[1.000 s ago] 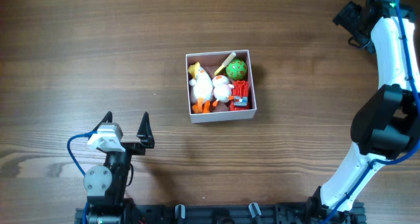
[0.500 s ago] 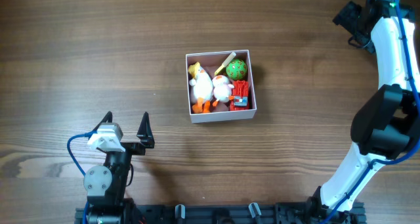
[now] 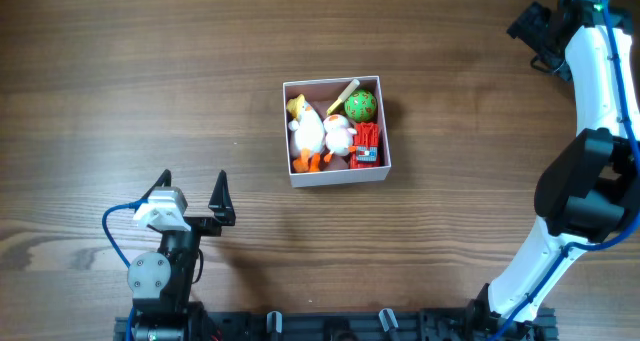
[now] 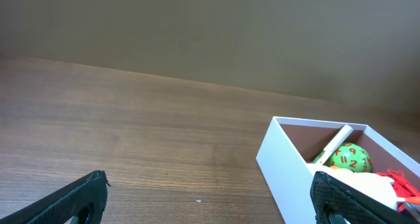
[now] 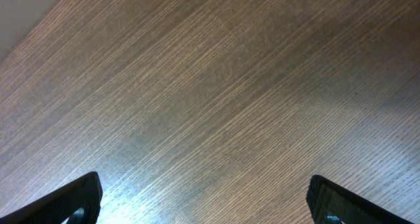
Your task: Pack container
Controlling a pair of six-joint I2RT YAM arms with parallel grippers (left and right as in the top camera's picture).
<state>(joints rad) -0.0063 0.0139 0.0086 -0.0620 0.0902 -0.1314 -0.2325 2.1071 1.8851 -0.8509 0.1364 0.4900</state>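
The container [image 3: 338,177], a square white-walled box with a pink inside, sits mid-table. It holds a white and yellow plush duck [image 3: 306,133], a small white plush [image 3: 339,134], a green ball [image 3: 361,105], a red toy [image 3: 366,146] and a pale stick [image 3: 345,92]. The left wrist view shows the container [image 4: 282,168] at lower right with the green ball [image 4: 350,157] inside. My left gripper [image 3: 193,194] is open and empty at the front left, apart from the container. My right gripper [image 3: 532,33] is open and empty at the far right back corner, over bare wood.
The right arm's white links [image 3: 600,91] run down the right side of the table. The left arm's base [image 3: 155,276] stands at the front edge. A plain wall [image 4: 210,27] rises behind the table.
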